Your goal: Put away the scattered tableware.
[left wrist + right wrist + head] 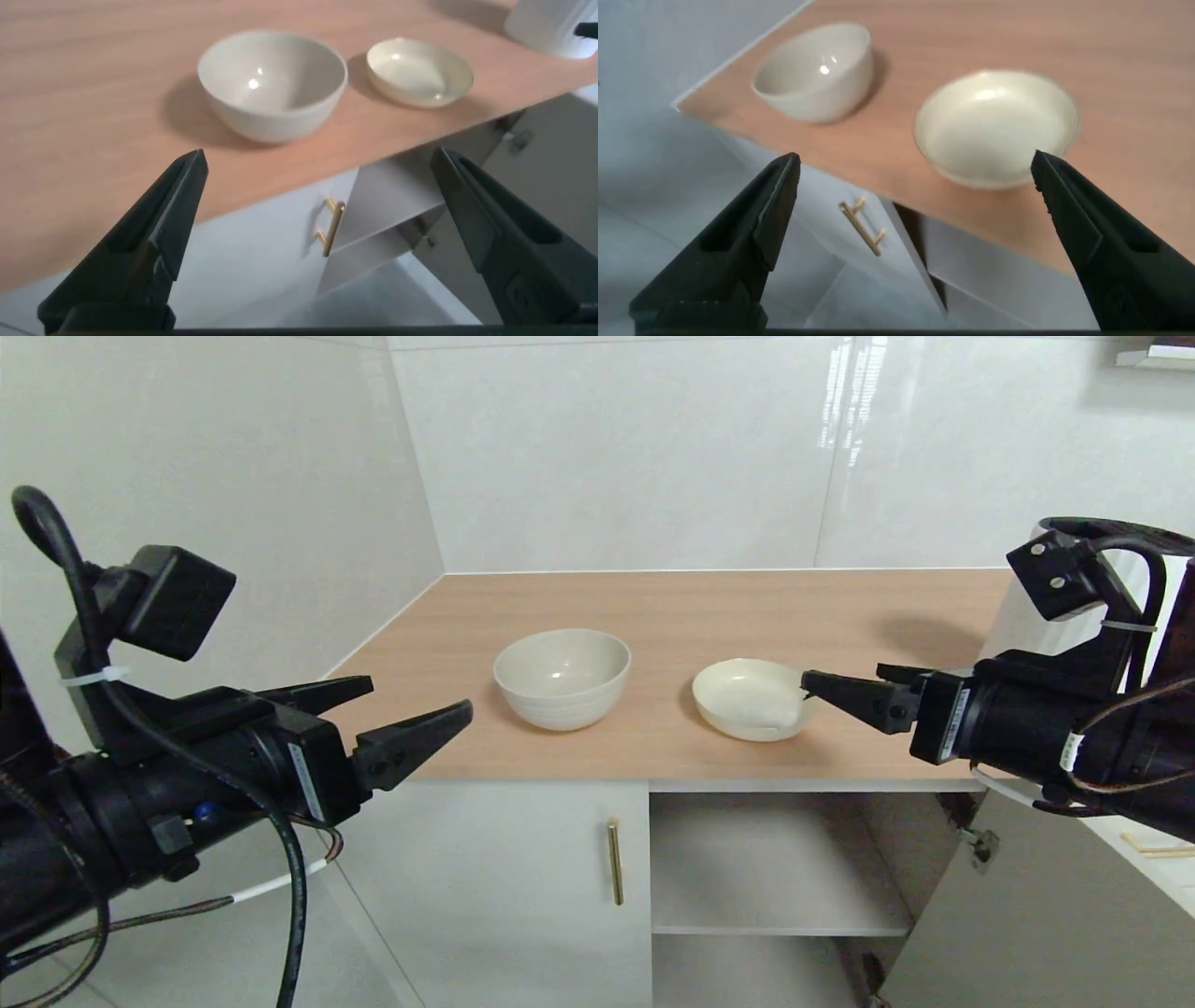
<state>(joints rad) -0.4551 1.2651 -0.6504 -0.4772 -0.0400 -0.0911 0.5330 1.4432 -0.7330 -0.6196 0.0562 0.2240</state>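
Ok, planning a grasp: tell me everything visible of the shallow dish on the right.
The shallow dish is cream, glossy, ceramic-looking, round, low-walled, empty, upright. It rests on the wooden counter near its front edge, apart from the deeper bowl. The open right gripper is at its rim; contact unclear.

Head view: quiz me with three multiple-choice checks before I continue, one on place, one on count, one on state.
1. Where does the shallow bowl sit from the deep bowl? A) to the robot's right B) to the robot's left C) inside it
2. How many bowls are on the counter? A) one B) two C) four
3. The right gripper is: A) shut on a spoon B) shut and empty C) open

Answers: 1 A, the bowls stand apart, side by side. 2 B, those two are the only bowls. 3 C, its jaws stand wide apart in the right wrist view.
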